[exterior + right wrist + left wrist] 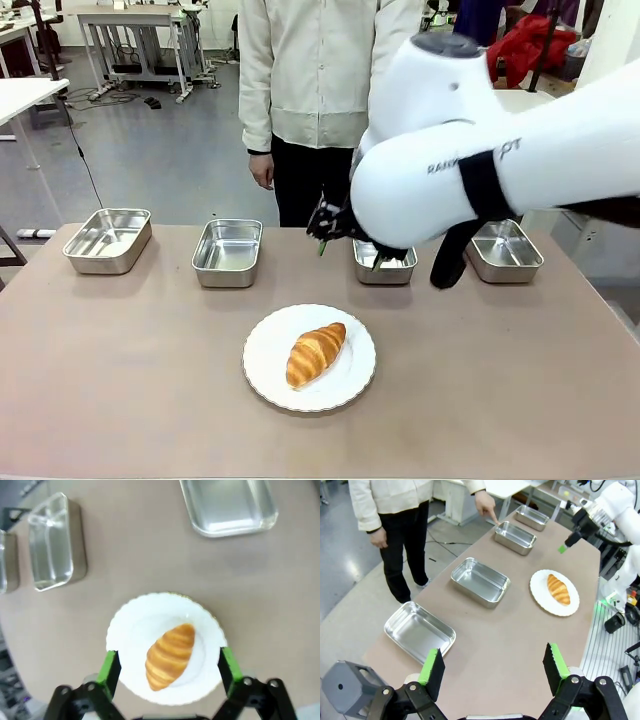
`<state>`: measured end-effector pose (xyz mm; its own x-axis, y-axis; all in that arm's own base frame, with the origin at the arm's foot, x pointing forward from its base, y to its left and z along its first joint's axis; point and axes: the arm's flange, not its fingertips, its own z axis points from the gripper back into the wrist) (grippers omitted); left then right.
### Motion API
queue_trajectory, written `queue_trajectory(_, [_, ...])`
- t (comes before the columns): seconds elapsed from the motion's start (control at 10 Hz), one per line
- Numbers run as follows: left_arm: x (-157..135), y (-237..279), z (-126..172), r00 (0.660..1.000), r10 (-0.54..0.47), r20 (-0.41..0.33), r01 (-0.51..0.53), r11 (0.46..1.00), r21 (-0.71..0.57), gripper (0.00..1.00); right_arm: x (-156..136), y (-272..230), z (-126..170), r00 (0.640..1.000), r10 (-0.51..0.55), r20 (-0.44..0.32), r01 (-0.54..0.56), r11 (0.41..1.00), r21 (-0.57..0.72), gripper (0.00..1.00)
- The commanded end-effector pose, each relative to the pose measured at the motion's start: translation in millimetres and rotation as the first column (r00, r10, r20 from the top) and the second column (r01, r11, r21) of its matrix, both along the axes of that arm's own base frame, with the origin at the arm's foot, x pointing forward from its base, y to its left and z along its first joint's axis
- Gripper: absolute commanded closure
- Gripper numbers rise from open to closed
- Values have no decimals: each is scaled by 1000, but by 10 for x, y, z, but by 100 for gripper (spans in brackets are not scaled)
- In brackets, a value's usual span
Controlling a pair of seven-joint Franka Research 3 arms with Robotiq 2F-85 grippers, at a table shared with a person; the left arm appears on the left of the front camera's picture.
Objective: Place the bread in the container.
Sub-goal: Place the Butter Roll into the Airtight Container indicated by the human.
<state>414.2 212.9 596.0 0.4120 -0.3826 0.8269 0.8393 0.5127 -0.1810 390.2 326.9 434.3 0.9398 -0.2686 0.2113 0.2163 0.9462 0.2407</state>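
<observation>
- One croissant (316,353) lies on the one round white plate (265,362), near the middle of the table (120,380) and in front of the pans.
- Four steel pans stand in a row along the far edge: first pan (107,240), second pan (227,252), third pan (390,274) and fourth pan (505,250), counted from the robot's left. Each has a bare, shiny bottom.
- One person (310,80) stands behind the table. In the left wrist view, one hand (484,502) points a finger at the rim of the third pan.
- Two grippers:
  - The right gripper (168,662) hangs high above the plate with its jaws wide apart, gripping nothing. Its own view shows the croissant between its fingers.
  - The left gripper (493,672) is above the table's left end, jaws spread and empty.
</observation>
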Motion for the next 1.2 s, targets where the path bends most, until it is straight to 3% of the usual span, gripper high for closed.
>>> queue_trajectory(0.0, [-25, 3, 9, 1000, -10, 10, 10, 1000, -3, 0, -39, 249, -229, 984, -169, -58, 172, 984, 49, 0])
queue_trajectory(0.5, [-25, 3, 9, 1000, -10, 10, 10, 1000, -3, 0, -241, 403, -710, 909, -358, -213, 382, 921, 82, 0])
queue_trajectory(0.8, [-25, 3, 9, 1000, -10, 10, 10, 1000, -3, 0, -292, 442, -958, 887, -363, -286, 389, 921, 36, 0])
queue_trajectory(1.1, [-25, 3, 9, 1000, -10, 10, 10, 1000, -3, 0, -299, 474, -1152, 872, -377, -313, 396, 918, -4, 0])
